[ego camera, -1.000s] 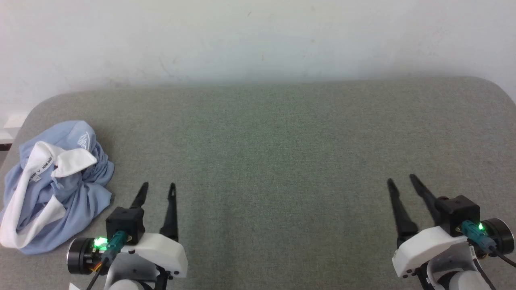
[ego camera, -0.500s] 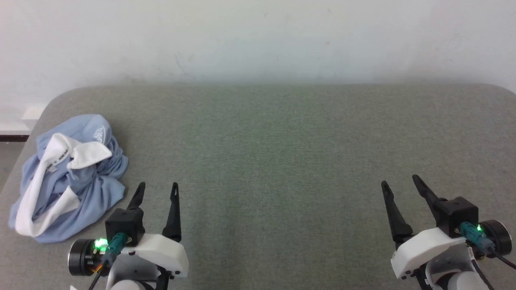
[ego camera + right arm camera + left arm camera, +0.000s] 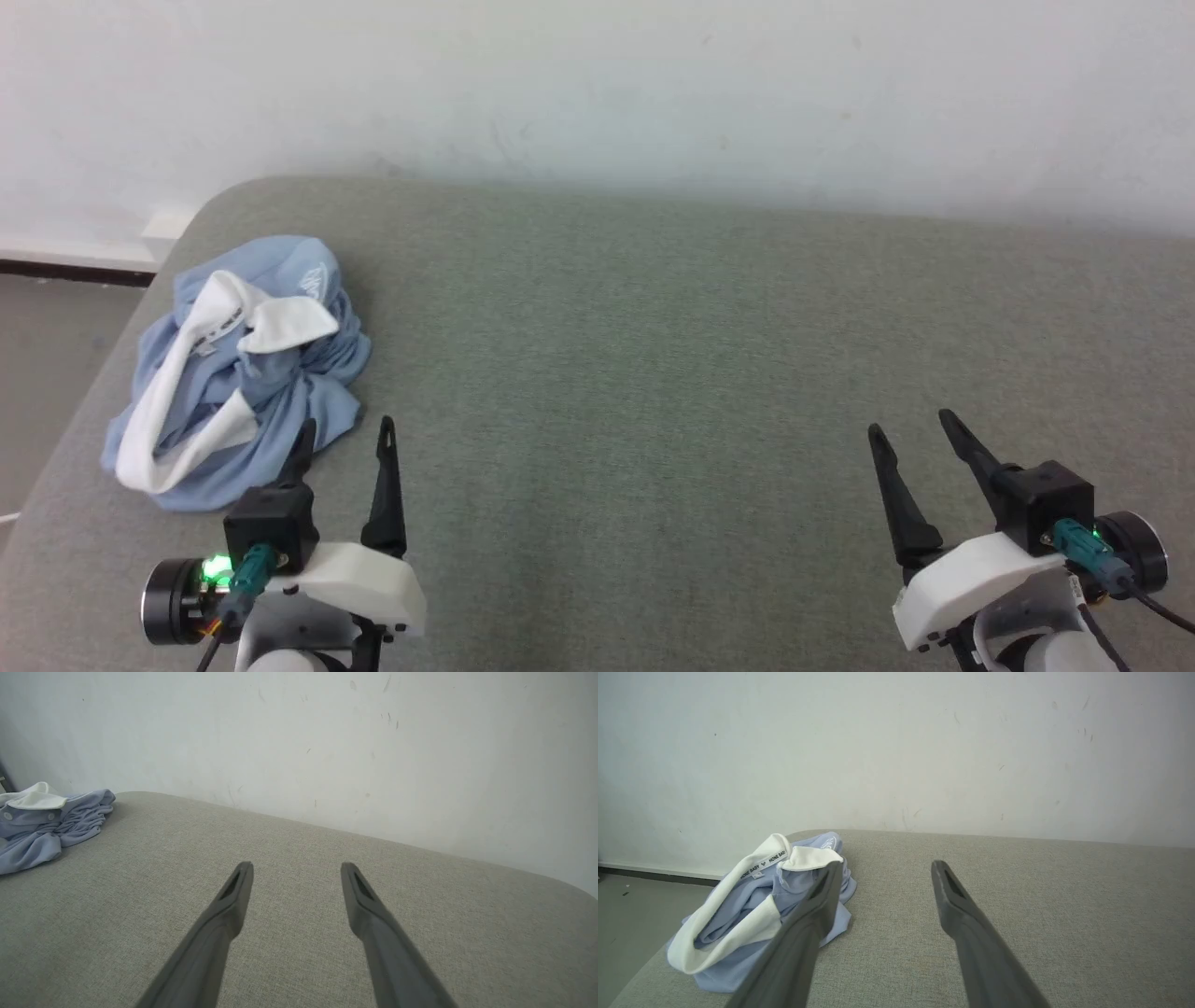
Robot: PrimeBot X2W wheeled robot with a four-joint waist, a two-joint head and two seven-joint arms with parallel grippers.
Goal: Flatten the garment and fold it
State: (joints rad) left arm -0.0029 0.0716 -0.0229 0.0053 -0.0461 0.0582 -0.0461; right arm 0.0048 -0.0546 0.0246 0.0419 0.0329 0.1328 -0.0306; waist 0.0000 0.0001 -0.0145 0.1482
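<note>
Two empty grippers hover above a grey table (image 3: 653,373), jaws spread wide: left gripper (image 3: 346,427) just beside the crumpled light blue garment (image 3: 238,369) at the table's left edge, right gripper (image 3: 908,422) well apart. Flattening and folding not yet begun

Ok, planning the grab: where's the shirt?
In the head view the shirt lies crumpled at the grey surface's left edge, just ahead of the left hand.

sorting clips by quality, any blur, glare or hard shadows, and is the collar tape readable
Left wrist view: collar tape reads sharply, while the left gripper blurs grey. Head view: even light, glare only at the green wrist light, faint shadow beside the polo shirt, tape lettering illegible. Right wrist view: right gripper out of focus, grey fabric weave crisp.
</note>
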